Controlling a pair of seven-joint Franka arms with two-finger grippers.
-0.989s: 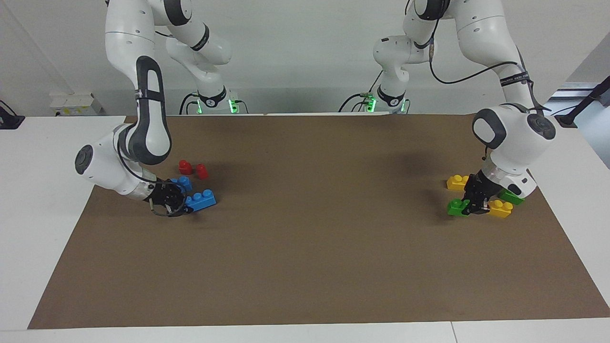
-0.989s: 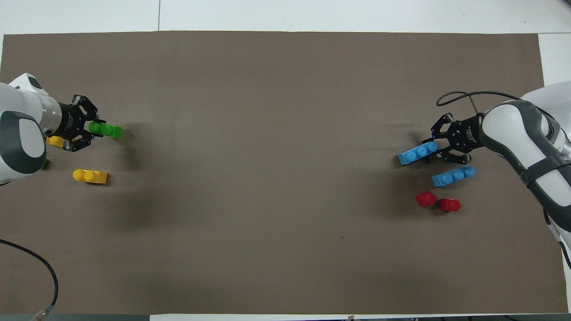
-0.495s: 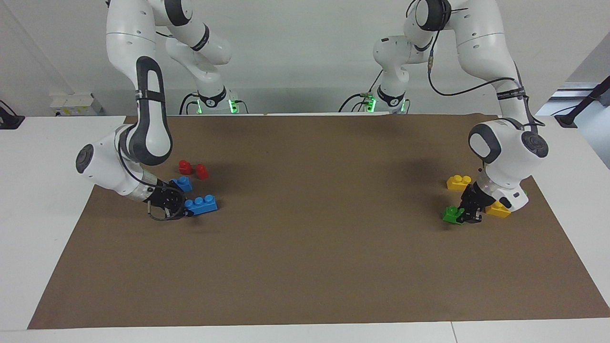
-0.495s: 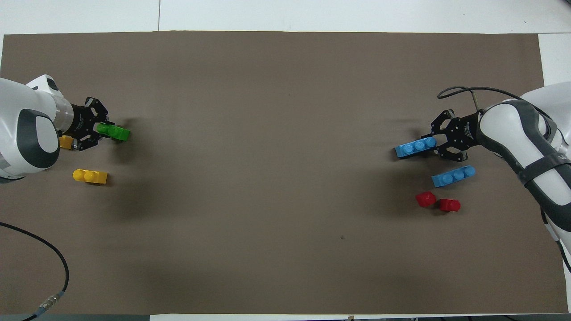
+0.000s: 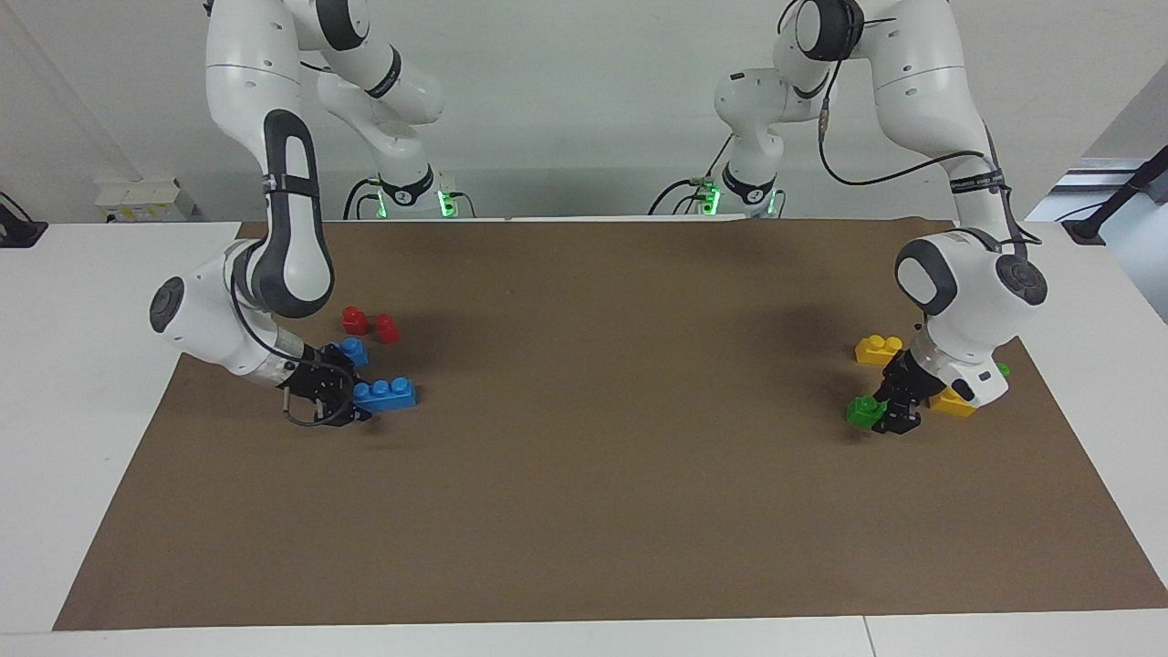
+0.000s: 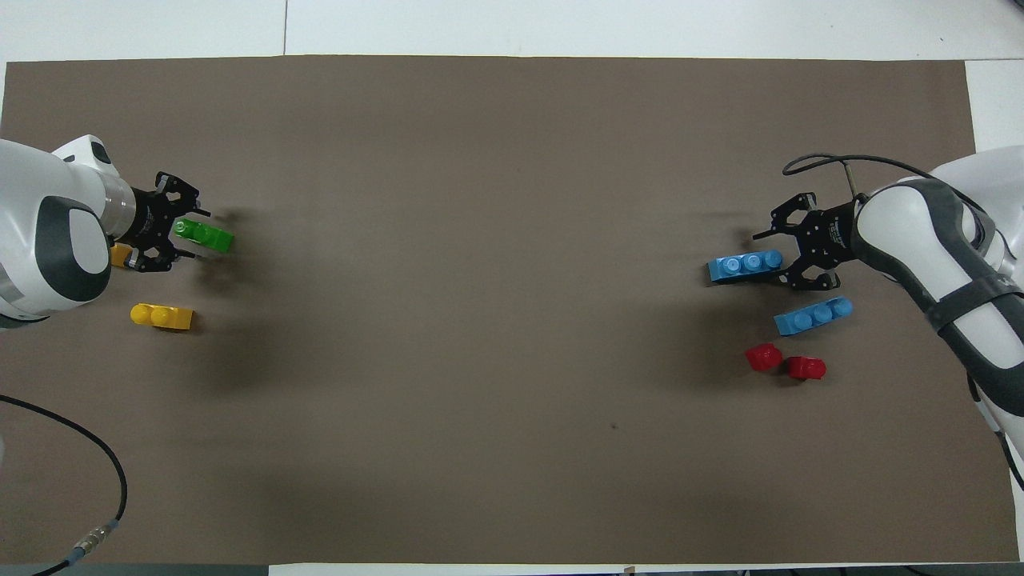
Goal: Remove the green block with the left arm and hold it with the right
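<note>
The green block lies on the brown mat at the left arm's end of the table. My left gripper is low at the block's end, open, its fingers spread on either side of that end. A second green brick peeks out by the left wrist. At the right arm's end, my right gripper is open, down at one end of a blue three-stud brick that rests on the mat.
Two yellow bricks lie close to the left gripper. Another blue brick and two red pieces lie nearer the robots than the right gripper. A cable trails by the left arm.
The left gripper came down and both grippers' fingers spread apart. The green block and the blue brick, held a second ago, now rest flat on the mat.
</note>
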